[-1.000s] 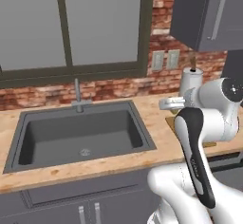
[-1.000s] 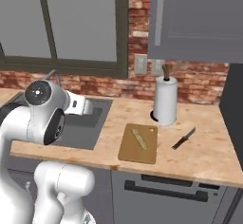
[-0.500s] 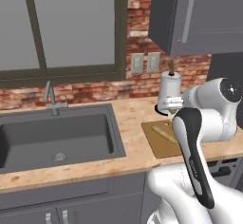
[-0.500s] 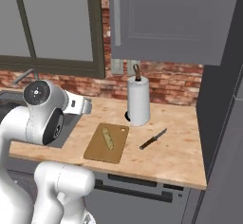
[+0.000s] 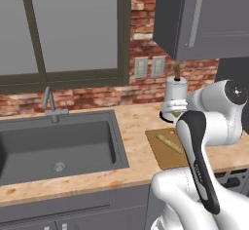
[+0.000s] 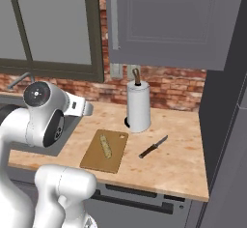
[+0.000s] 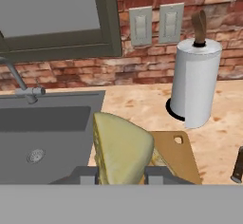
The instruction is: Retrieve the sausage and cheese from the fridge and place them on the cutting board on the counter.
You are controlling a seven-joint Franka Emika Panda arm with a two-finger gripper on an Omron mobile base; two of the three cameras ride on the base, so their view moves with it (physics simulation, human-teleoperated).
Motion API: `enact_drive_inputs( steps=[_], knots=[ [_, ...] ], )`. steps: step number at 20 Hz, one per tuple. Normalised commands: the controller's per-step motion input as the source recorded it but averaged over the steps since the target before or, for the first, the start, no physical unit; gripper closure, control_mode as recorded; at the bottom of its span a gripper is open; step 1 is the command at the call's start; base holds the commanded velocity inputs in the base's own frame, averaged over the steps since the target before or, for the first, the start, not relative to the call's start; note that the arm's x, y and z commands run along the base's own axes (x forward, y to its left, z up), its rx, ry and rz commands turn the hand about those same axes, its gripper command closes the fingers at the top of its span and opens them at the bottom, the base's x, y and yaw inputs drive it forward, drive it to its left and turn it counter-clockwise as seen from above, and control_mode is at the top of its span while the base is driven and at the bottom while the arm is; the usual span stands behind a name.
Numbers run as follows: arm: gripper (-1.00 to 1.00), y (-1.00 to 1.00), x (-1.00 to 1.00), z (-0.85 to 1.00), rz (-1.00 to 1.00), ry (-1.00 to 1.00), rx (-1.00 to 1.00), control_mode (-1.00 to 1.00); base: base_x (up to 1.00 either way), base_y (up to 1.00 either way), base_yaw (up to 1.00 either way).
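My gripper (image 7: pixel 122 173) is shut on the cheese (image 7: pixel 121 147), a pale yellow wedge with small holes held upright between the two fingertips. In the right base view the hand (image 6: pixel 79 108) hangs above the counter (image 6: pixel 169 166), left of the cutting board (image 6: pixel 96 160). The tan board (image 5: pixel 163 153) lies flat in front of the paper towel roll, just beyond the cheese in the hand view. An elongated yellowish piece (image 6: pixel 105 146) lies on the board. This is the sausage. The fridge's dark-grey side (image 6: pixel 226 101) stands at the counter's right end.
A white paper towel roll (image 6: pixel 138 107) stands behind the board. A black-handled knife (image 6: pixel 153 147) lies to the board's right. The dark grey sink (image 5: pixel 53 146) with its faucet (image 5: pixel 51 105) is to the left. Grey upper cabinets (image 6: pixel 164 19) hang overhead.
The base has driven to the right, so the sink slid left in both base views and the board, roll and fridge side did too. The grip on the cheese is unchanged.
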Motion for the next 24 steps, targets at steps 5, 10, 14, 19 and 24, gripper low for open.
enact_drive_inputs(
  steps=[5, 10, 14, 19, 24],
  knots=[
    [1.0, 0.0, 0.0, 0.0, 0.0, 0.0, 0.0, 1.0, 0.0, 0.0, 0.0],
    [1.0, 0.0, 0.0, 0.0, 0.0, 0.0, 0.0, -1.0, 0.0, 0.0, 0.0],
    [1.0, 0.0, 0.0, 0.0, 0.0, 0.0, 0.0, -1.0, 0.0, 0.0, 0.0],
    [1.0, 0.0, 0.0, 0.0, 0.0, 0.0, 0.0, -1.0, 0.0, 0.0, 0.0],
    [1.0, -0.03, 0.0, -0.23, 0.0, 0.13, -0.11, -1.0, 0.0, 0.0, 0.0]
  ],
)
